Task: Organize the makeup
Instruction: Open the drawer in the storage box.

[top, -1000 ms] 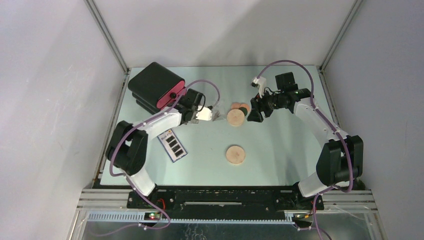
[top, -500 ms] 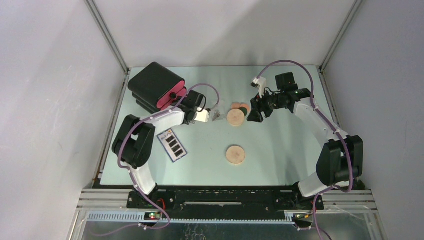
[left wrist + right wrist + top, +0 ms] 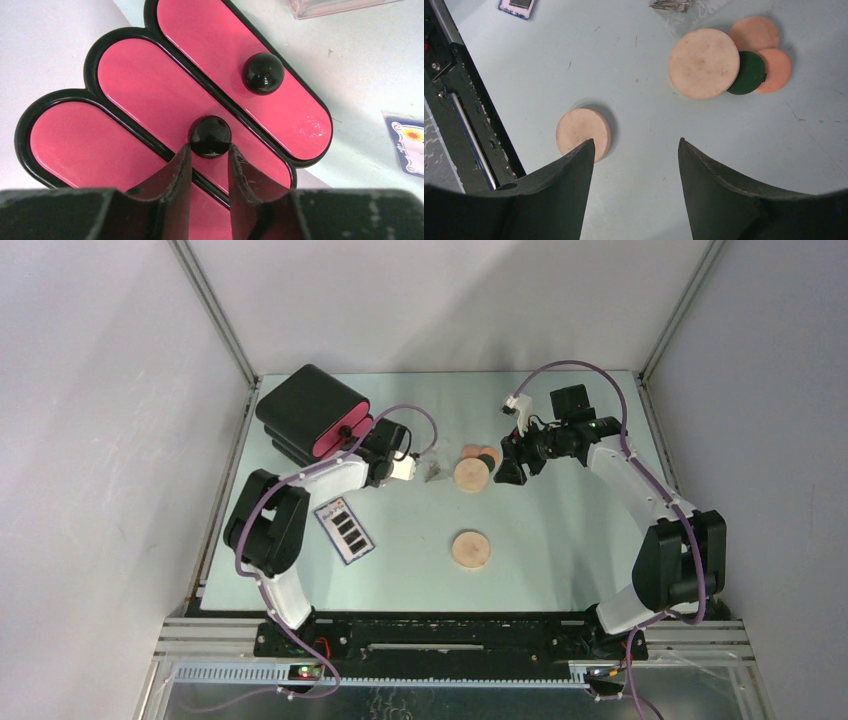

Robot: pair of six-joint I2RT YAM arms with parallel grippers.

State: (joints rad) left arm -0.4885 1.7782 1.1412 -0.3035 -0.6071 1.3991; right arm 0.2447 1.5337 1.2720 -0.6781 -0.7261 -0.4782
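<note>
My left gripper (image 3: 210, 146) (image 3: 362, 445) is at the front of the black box (image 3: 305, 405). Its jaws are closing on the round black knob (image 3: 210, 135) of the middle pink drawer (image 3: 150, 95). My right gripper (image 3: 636, 142) (image 3: 510, 470) hangs open over bare table, holding nothing. Just left of it lie a tan disc (image 3: 471, 475) (image 3: 703, 63), two peach rounds (image 3: 754, 32) (image 3: 776, 70) and a dark-green round (image 3: 749, 72). A second tan disc (image 3: 470, 549) (image 3: 581, 131) lies nearer the front. The clear packet (image 3: 432, 468) and the palette (image 3: 346, 531) lie on the table.
The box has three pink drawers; the drawer beside the middle one has its own knob (image 3: 263, 73). The box stands in the table's back left corner against the frame post. White walls close in the table on three sides.
My left gripper has moved left up to the box front, and its jaws have narrowed onto the middle drawer's knob. The right arm has not moved.
</note>
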